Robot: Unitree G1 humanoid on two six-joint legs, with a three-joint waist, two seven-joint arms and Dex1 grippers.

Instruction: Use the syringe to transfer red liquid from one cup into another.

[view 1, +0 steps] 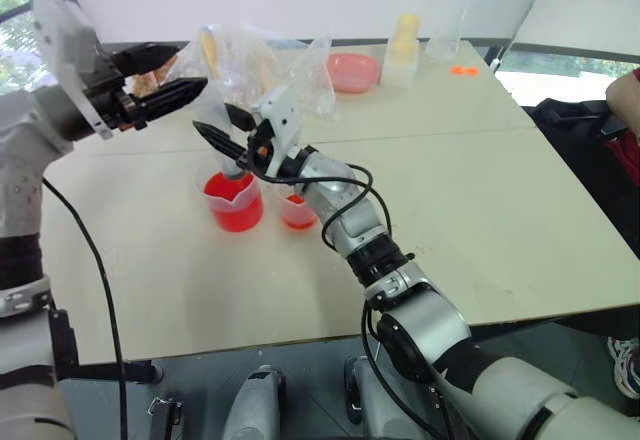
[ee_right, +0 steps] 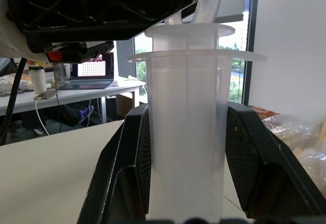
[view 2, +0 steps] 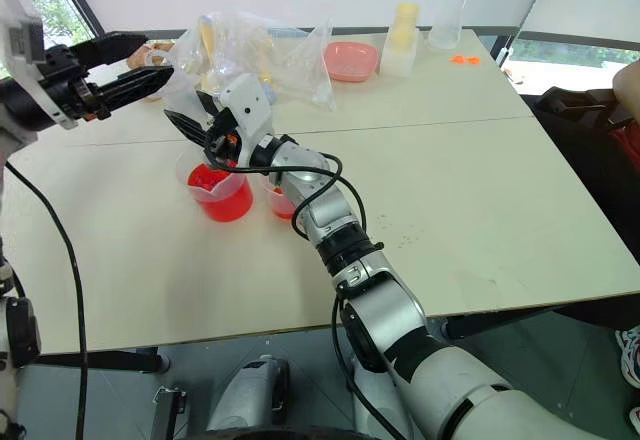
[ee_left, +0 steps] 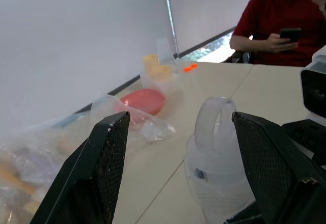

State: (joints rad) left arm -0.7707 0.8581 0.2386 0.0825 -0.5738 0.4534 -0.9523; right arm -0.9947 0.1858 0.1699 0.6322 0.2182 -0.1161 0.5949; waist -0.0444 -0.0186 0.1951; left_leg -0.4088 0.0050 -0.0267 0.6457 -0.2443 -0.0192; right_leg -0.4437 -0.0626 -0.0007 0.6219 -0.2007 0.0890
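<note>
The syringe stands upright between the black fingers of my right gripper, which is shut on its clear barrel. It hangs over the larger spouted cup, which holds red liquid. I cannot tell whether the tip touches the liquid. The smaller cup, red-pink inside, stands right beside the larger one, partly behind my right wrist. My left gripper is open, up and to the left of the right one. In the left wrist view the syringe's plunger ring shows between the left fingers, apart from them.
Crumpled plastic bags lie at the back of the table, with a pink bowl, a yellowish bottle and a clear cup beyond. A seated person in a red shirt holds a phone at the table's right side.
</note>
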